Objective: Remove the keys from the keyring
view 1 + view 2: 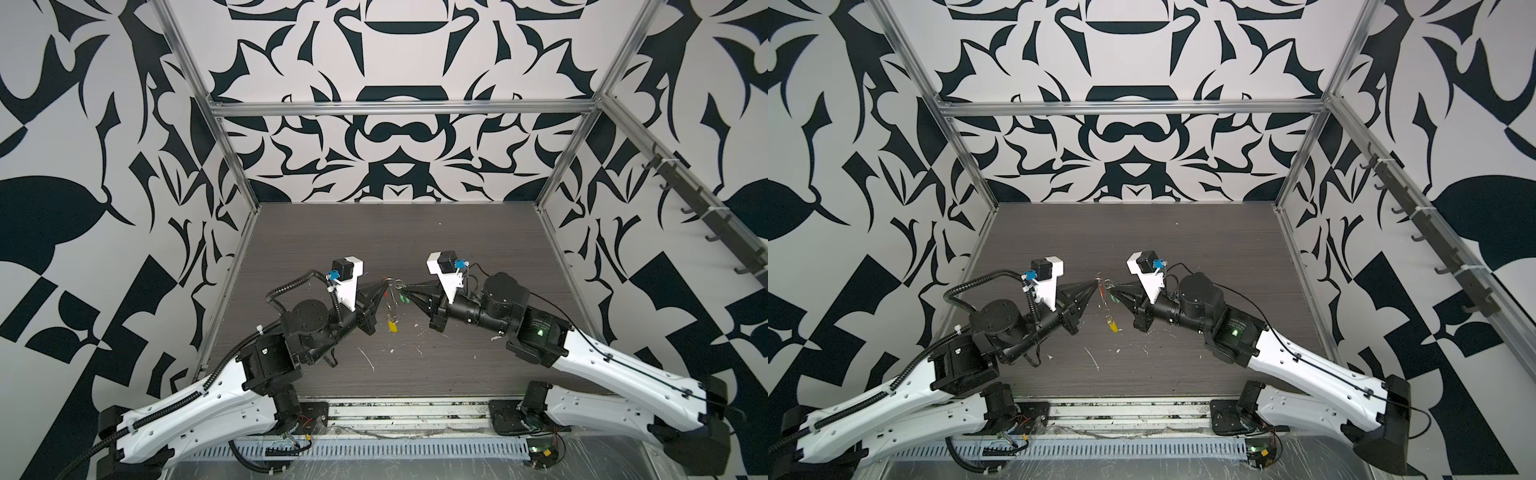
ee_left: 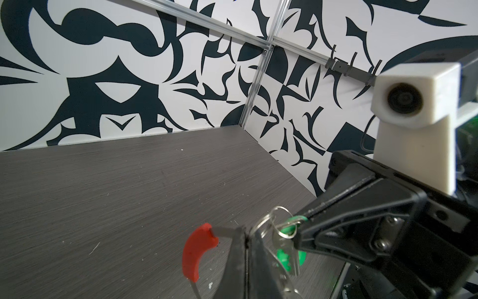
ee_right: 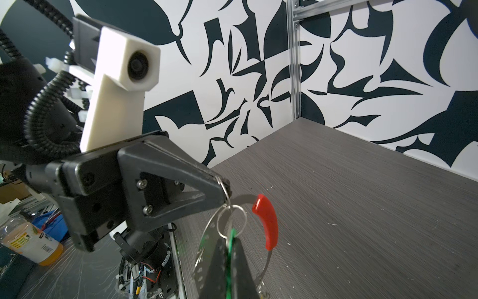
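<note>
The keyring (image 3: 204, 244), a thin grey hoop band dotted with holes, hangs in the air between my two grippers over the dark table (image 1: 374, 241). My left gripper (image 2: 247, 242) is shut on the band beside the curved red strip (image 2: 196, 251), which sits on the hoop. My right gripper (image 3: 230, 249) is shut on the green key (image 2: 287, 256), which hangs from a small wire loop (image 3: 231, 220) on the hoop. In both top views the grippers' tips (image 1: 385, 284) (image 1: 404, 292) nearly meet. Below them the yellow key (image 1: 392, 327) dangles at the hoop's low end, well above the table.
Patterned walls with aluminium rails close the table on three sides. A dark hook rail (image 1: 685, 199) runs along the right wall. White flecks (image 1: 368, 361) mark the table's front. A bottle of orange liquid (image 3: 31, 246) stands beyond the table's edge.
</note>
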Robot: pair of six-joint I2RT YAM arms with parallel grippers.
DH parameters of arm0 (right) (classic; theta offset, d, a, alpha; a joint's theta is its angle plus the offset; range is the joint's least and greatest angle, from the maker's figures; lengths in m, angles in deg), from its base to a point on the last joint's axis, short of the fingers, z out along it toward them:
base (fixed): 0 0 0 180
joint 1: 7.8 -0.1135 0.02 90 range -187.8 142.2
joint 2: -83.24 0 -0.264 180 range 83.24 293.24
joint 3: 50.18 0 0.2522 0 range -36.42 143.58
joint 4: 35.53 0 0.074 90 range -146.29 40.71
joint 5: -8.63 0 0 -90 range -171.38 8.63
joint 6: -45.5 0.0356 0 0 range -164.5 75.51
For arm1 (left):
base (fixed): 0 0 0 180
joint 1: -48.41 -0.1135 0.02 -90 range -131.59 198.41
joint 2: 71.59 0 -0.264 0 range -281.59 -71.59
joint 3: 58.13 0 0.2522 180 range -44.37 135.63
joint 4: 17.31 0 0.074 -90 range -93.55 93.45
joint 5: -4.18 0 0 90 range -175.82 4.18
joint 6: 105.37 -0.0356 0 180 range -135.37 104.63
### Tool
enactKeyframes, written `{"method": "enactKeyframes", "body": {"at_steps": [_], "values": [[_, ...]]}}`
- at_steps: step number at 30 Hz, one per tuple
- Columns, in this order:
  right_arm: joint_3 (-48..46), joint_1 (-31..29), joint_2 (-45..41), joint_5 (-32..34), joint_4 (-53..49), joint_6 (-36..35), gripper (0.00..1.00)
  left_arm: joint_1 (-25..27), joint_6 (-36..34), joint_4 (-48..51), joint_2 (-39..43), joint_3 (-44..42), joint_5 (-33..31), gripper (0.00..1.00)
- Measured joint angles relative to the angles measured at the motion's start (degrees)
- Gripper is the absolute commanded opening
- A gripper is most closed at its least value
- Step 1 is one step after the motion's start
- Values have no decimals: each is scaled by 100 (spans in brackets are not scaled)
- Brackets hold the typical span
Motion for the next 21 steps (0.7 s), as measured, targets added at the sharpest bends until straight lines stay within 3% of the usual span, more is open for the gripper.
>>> {"method": "enactKeyframes", "body": {"at_steps": [11, 21], "values": [[7, -11, -52, 129, -52, 17, 0, -125, -498, 216, -125, 295, 632, 0], [452, -31, -66, 109, -772, -221, 0, -192, -634, 601, -50, 439, 1156, 0]]}}
